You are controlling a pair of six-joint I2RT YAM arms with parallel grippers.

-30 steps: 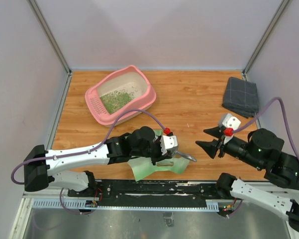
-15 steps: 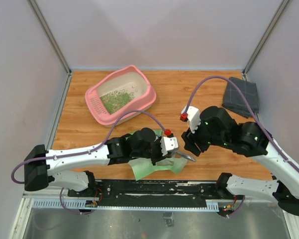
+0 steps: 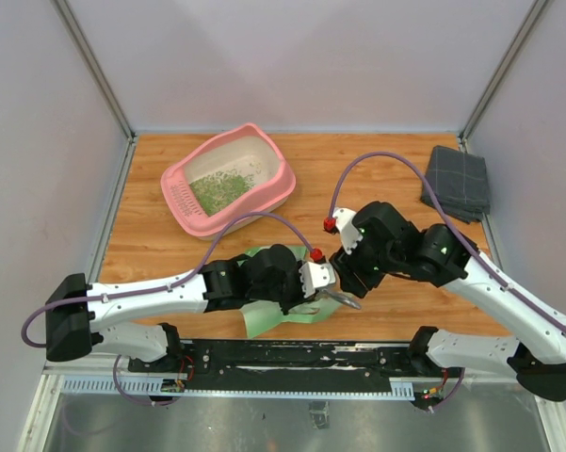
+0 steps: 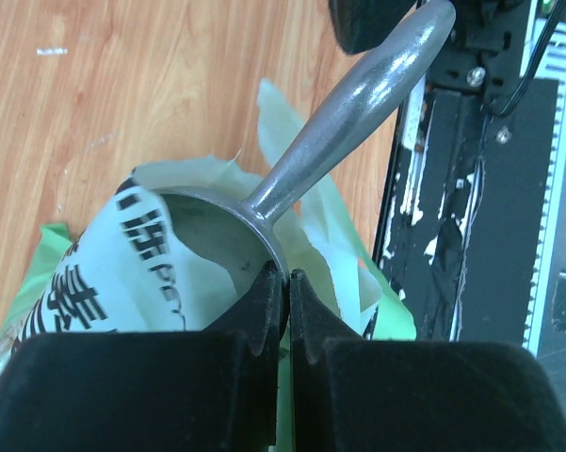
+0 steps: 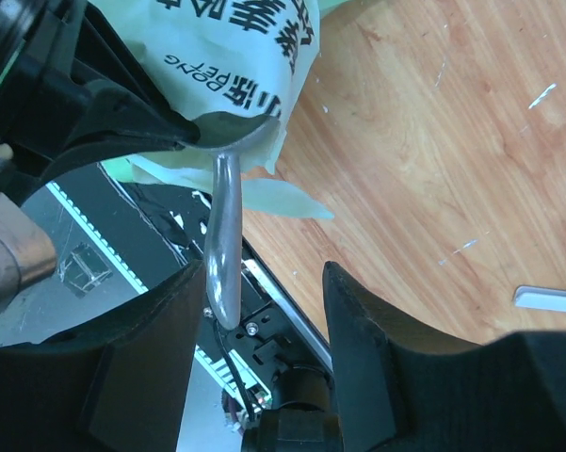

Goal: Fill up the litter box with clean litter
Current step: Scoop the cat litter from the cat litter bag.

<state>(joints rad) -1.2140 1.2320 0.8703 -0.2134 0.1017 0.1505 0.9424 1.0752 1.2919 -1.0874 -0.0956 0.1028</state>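
The pink litter box [image 3: 281, 177] stands at the back left, with green clean litter [image 3: 217, 192] spread in its cream inside. Near the front edge lies a light green printed bag [image 3: 262, 322] [image 4: 122, 273] [image 5: 235, 47]. A grey metal scoop [image 4: 358, 113] sits with its bowl in the bag's mouth. My left gripper [image 3: 317, 282] [image 4: 284, 279] is shut on the scoop's bowl rim. My right gripper [image 3: 350, 281] [image 5: 264, 315] is open, with the scoop's handle [image 5: 221, 245] still beyond its fingertips, close to the left one. No litter shows in the scoop.
A grey folded cloth [image 3: 457, 182] lies at the back right. Grey walls enclose the wooden table [image 3: 358, 188] on three sides. The black mounting rail [image 3: 301, 358] runs along the near edge, just below the bag and scoop.
My right arm has swung in from the right side and now hovers above the scoop's handle. The left gripper, bag and scoop shifted slightly left.
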